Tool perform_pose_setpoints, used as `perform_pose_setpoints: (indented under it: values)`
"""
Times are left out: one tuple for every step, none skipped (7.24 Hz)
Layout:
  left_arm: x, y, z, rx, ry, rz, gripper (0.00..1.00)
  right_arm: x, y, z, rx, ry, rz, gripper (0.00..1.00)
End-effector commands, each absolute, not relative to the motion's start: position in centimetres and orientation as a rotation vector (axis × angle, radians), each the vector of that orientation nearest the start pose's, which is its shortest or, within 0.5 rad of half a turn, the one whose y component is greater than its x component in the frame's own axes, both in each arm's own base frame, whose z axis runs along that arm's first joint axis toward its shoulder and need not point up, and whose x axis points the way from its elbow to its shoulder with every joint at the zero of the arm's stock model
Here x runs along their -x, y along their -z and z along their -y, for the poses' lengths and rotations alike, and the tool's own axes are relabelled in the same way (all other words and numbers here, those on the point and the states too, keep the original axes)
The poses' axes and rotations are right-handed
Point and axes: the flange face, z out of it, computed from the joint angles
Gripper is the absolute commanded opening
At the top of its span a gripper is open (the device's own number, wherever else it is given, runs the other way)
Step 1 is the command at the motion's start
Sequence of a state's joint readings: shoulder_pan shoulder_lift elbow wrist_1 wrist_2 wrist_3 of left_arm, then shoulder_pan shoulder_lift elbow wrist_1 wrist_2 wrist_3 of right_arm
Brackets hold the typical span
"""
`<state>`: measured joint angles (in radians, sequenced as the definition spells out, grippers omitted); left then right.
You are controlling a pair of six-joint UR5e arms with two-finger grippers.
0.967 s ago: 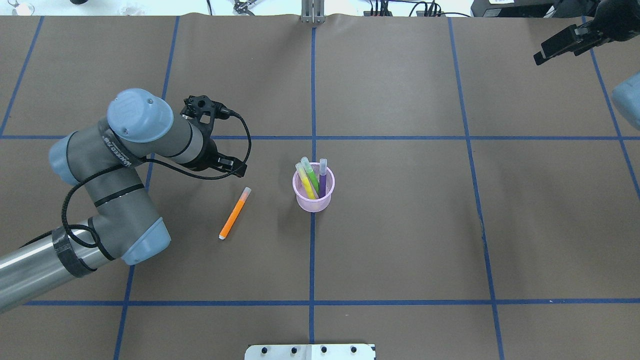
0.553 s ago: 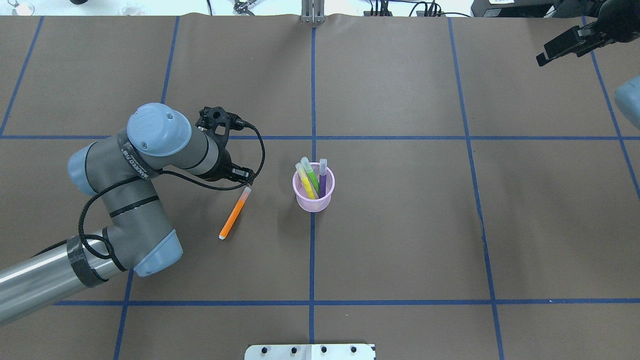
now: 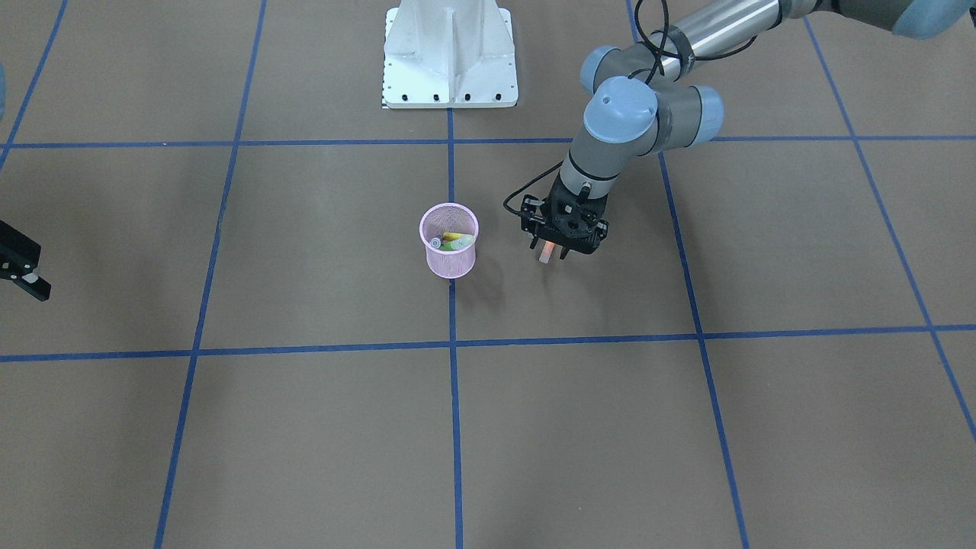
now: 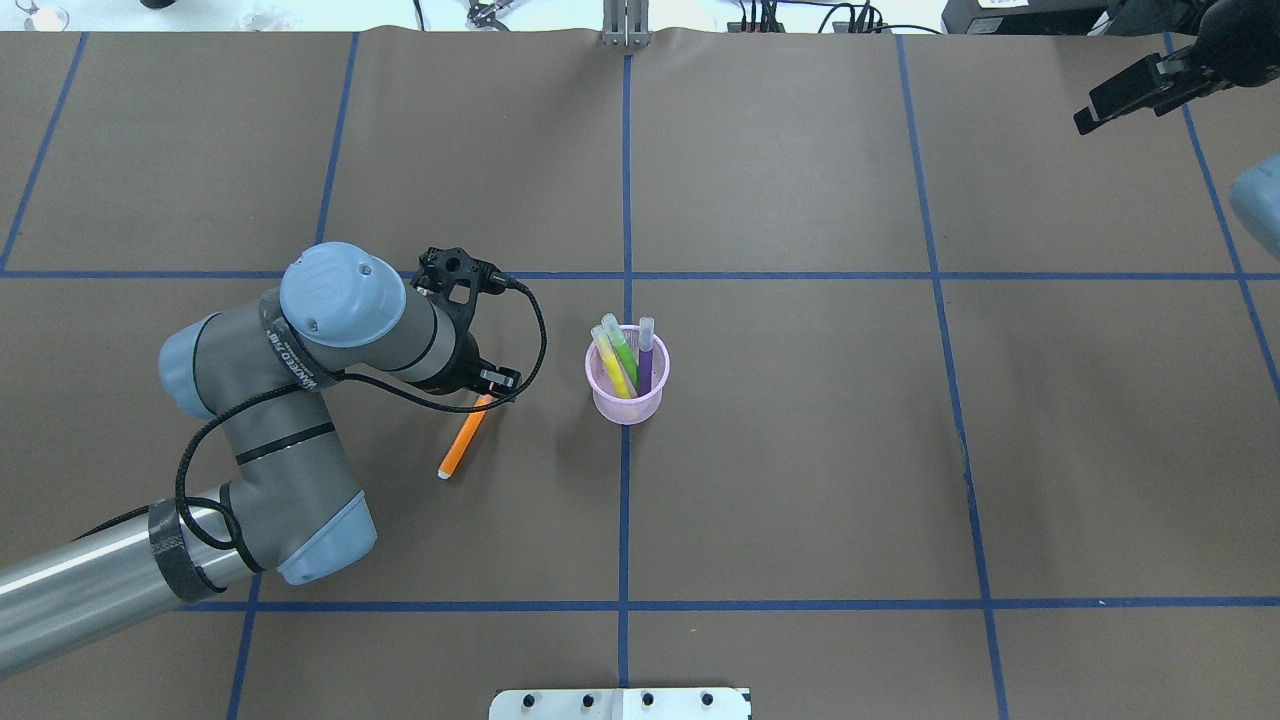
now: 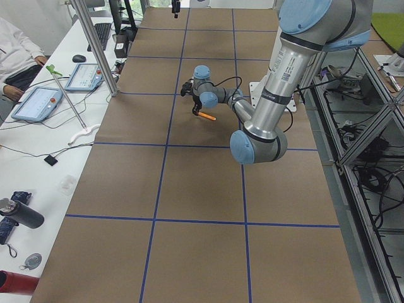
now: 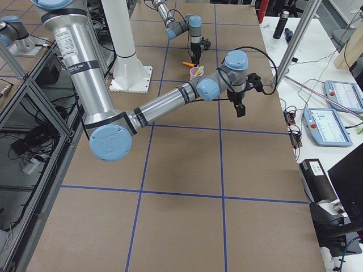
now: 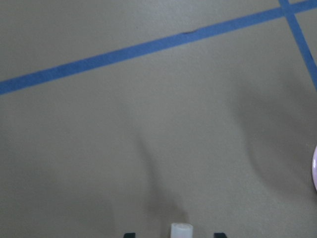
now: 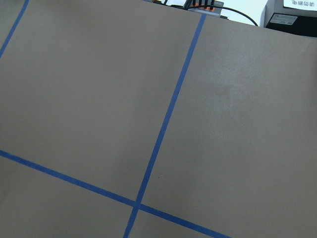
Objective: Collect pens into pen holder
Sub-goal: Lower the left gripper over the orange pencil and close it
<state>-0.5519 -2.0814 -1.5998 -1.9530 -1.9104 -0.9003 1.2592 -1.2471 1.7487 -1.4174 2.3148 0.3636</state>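
An orange pen (image 4: 460, 440) lies flat on the brown table, left of the pink mesh pen holder (image 4: 625, 408). The holder stands upright with a yellow (image 4: 611, 366), a green (image 4: 626, 352) and a purple pen (image 4: 645, 362) in it. My left gripper (image 4: 490, 388) is low over the orange pen's pale cap end, open, with a fingertip on either side of it. The cap (image 7: 181, 231) shows between the fingertips in the left wrist view, and in the front view (image 3: 544, 254) too. My right gripper (image 4: 1125, 98) hangs open and empty, far off at the table's back right.
The white robot base plate (image 3: 450, 53) sits at the table's robot-side edge. Blue tape lines (image 4: 625, 200) divide the brown table cover into squares. The right wrist view shows mostly the cover and tape lines (image 8: 163, 129), with some equipment past the table edge at the top.
My left arm has moved right and toward the robot, bringing its gripper down over the orange pen's cap end. The pen and holder have not moved. The right arm has barely shifted.
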Motion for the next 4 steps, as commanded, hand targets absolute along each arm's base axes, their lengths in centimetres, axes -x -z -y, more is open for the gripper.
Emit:
perform_pose_setpoints:
  values:
    - [-52.61, -31.41, 43.94, -0.261, -0.267, -0.925, 0.5, 12.28, -37.43, 59.39, -0.351, 0.196, 0.881, 1.0]
    - [-52.69, -31.59, 43.87, -0.259, -0.269, -0.922, 0.5, 12.29, -37.34, 59.42, -0.353, 0.197, 0.881, 1.0]
    - [-52.87, -31.69, 43.61, -0.255, -0.272, -0.922, 0.49, 12.28, -37.35, 59.43, -0.353, 0.196, 0.88, 1.0]
    - [-52.98, -31.66, 43.56, -0.254, -0.273, -0.922, 0.49, 12.28, -37.35, 59.43, -0.353, 0.196, 0.88, 1.0]
